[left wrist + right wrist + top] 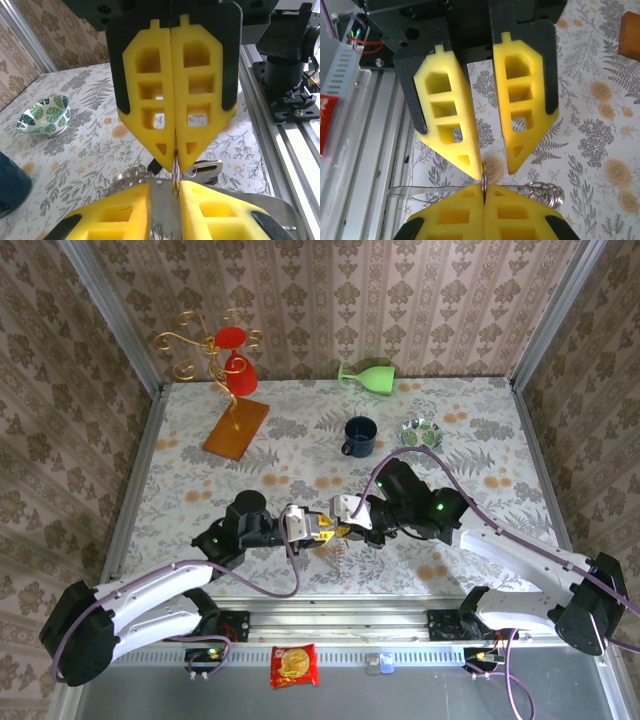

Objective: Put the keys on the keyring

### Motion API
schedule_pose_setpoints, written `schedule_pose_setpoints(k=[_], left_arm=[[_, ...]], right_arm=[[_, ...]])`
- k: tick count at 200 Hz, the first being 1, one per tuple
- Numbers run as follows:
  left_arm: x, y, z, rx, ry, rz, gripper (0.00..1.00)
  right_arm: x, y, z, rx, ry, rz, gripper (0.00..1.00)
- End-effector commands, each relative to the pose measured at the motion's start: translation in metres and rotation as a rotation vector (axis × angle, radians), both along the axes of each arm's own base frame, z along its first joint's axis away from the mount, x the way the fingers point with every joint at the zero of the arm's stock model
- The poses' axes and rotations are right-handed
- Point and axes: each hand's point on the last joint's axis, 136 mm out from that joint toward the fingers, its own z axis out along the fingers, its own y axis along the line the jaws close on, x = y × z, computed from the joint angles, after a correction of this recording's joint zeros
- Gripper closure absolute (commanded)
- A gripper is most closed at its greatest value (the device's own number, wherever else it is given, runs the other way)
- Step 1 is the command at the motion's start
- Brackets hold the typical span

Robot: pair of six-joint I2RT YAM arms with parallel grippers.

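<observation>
Keyring (483,176) stands edge-on, high over the tabletop (200,470) near its front edge, pinched in the clenched right hand (484,189). Left hand (492,167) faces it, fingers slightly apart at the wire; whether it grips cannot be told. Keys (202,170) sit just beside the wire. Open tabletop lies beyond, toward mug (359,436) and bowl (421,432). Print on the red packet (294,665) is unreadable.

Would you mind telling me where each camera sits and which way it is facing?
Top external: above and behind the bases, looking down on the table; both arms, left tool and right tool tip to tip.
Left wrist: on the left arm, facing the right tool; own fingers at the bottom.
Right wrist: on the right arm, facing the left tool; own fingers at the bottom.
Both wrist views share the keyring.
</observation>
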Motion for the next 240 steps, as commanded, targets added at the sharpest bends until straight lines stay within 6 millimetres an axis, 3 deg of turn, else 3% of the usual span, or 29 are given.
schedule_pose_setpoints(k=[1, 44, 71, 110, 186, 240], left_arm=[[-0.002, -0.006, 0.014, -0.013, -0.035, -0.034, 0.81], [-0.001, -0.007, 0.015, -0.02, -0.038, -0.037, 1.0], [-0.003, -0.004, 0.017, -0.043, -0.049, -0.031, 1.0], [-0.005, -0.001, 0.027, -0.146, -0.062, -0.018, 1.0], [-0.012, -0.002, 0.031, -0.209, -0.025, -0.059, 1.0], [-0.011, -0.004, 0.031, -0.223, -0.013, -0.06, 1.0]], right_arm=[[-0.003, 0.004, 0.004, -0.048, -0.051, 0.043, 1.0], [-0.006, 0.009, 0.008, -0.027, -0.046, 0.038, 1.0], [-0.003, 0.001, 0.019, 0.103, -0.011, -0.022, 0.76], [-0.002, -0.008, 0.027, 0.297, 0.061, -0.068, 0.68], [0.001, -0.002, 0.014, 0.336, 0.117, -0.089, 0.69], [0.002, 0.004, 0.02, 0.362, 0.123, -0.069, 0.9]])
